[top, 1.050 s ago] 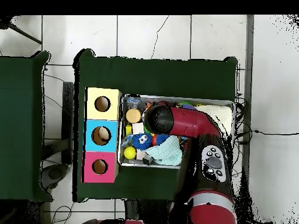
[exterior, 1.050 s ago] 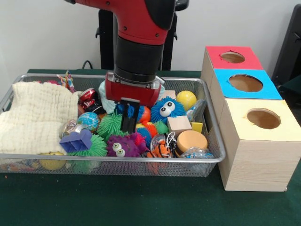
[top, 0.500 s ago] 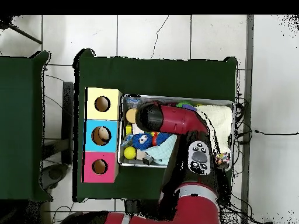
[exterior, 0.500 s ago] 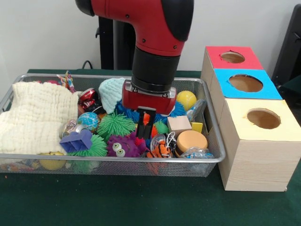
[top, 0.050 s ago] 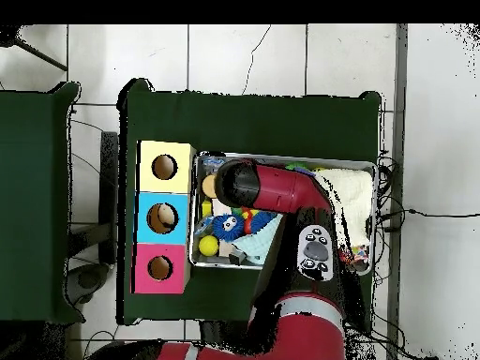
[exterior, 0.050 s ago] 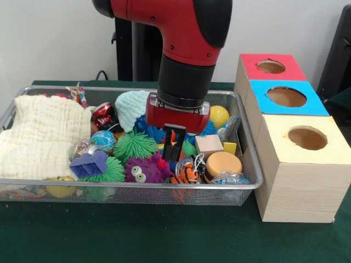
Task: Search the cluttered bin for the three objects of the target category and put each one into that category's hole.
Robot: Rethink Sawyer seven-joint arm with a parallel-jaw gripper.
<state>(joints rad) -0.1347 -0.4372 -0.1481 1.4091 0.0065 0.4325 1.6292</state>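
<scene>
My gripper [exterior, 0.050 s ago: 174, 145] hangs from the red and black arm [top, 0.050 s ago: 272, 187] and reaches down into the toys at the middle of the wire basket [exterior, 0.050 s ago: 131, 186]. Its tips sit between a green spiky ball [exterior, 0.050 s ago: 131, 145], a purple furry toy with eyes [exterior, 0.050 s ago: 141, 170] and a wooden cube [exterior, 0.050 s ago: 208, 145]. A blue furry toy [top, 0.050 s ago: 223, 226] is mostly hidden behind the gripper in the front view. Three boxes with holes stand beside the basket, topped red [exterior, 0.050 s ago: 271, 67], blue [exterior, 0.050 s ago: 286, 97] and yellow [exterior, 0.050 s ago: 307, 138].
The basket also holds a cream cloth [exterior, 0.050 s ago: 44, 137], a pale knitted hat [exterior, 0.050 s ago: 131, 108], a yellow ball [exterior, 0.050 s ago: 218, 116], an orange disc [exterior, 0.050 s ago: 222, 163], a purple block [exterior, 0.050 s ago: 90, 163], a globe ball [exterior, 0.050 s ago: 103, 141] and a striped fish toy [exterior, 0.050 s ago: 186, 174].
The arm has shifted right in the front view and come lower into the toys. It now covers the blue furry toy's eyes.
</scene>
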